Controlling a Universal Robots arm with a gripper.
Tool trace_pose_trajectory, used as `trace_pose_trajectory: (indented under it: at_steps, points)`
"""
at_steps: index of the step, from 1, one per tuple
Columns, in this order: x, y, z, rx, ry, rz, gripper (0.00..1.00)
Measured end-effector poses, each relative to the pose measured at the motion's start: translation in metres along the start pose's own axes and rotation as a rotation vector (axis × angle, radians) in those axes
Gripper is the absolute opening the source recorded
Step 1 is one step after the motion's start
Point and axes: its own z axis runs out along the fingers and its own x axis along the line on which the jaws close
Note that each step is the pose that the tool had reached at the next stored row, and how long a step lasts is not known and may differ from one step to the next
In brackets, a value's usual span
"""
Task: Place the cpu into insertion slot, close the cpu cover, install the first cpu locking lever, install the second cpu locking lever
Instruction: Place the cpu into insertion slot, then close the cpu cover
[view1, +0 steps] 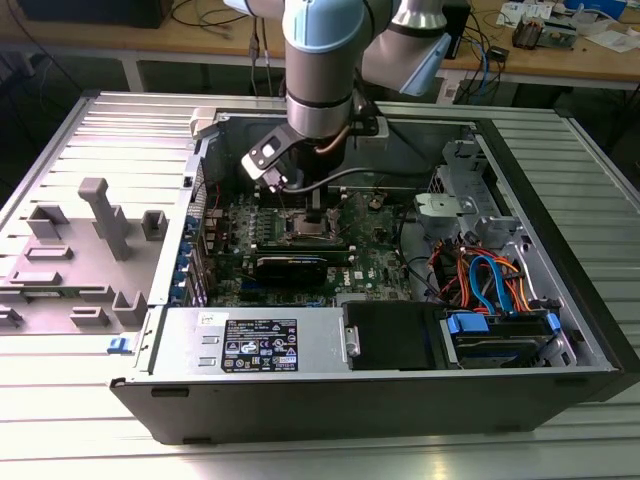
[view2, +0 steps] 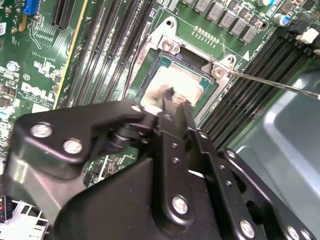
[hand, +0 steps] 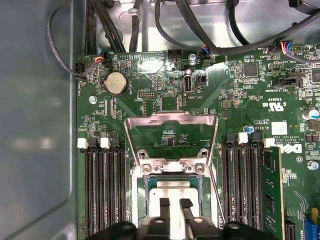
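Inside the open computer case (view1: 560, 250), the arm reaches down to the green motherboard (view1: 375, 262). The cpu (hand: 174, 186) (view2: 165, 80), silvery-grey, lies flat in the insertion slot (hand: 170, 167) (view2: 170, 45). The cpu cover (hand: 170, 120) is swung up and back from the socket, and its window shows the board behind it. My gripper (hand: 174, 202) (view2: 178, 97) (view1: 312, 205) hangs right over the cpu's top. Its fingers are a narrow gap apart and hold nothing. A thin metal locking lever (view2: 270, 82) (hand: 215, 192) stands free beside the socket.
Long black memory slots (hand: 105, 190) (hand: 242, 185) flank the socket. A black graphics card (view1: 290, 268) lies in front of it, with a power supply (view1: 250, 345) and drive bay cables (view1: 490, 280) nearer the case front. A grey fixture (view1: 100, 215) sits on the exterior view's left.
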Motion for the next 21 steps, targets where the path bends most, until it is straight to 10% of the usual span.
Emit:
trace_pose_trajectory:
  at_steps: [2, 21]
  points:
    - [0.0001, 0.0001, -0.0019, 0.0026, 0.0, 0.0, 0.11]
    - [0.0003, 0.0003, -0.0045, 0.005, 0.0001, -0.007, 0.11]
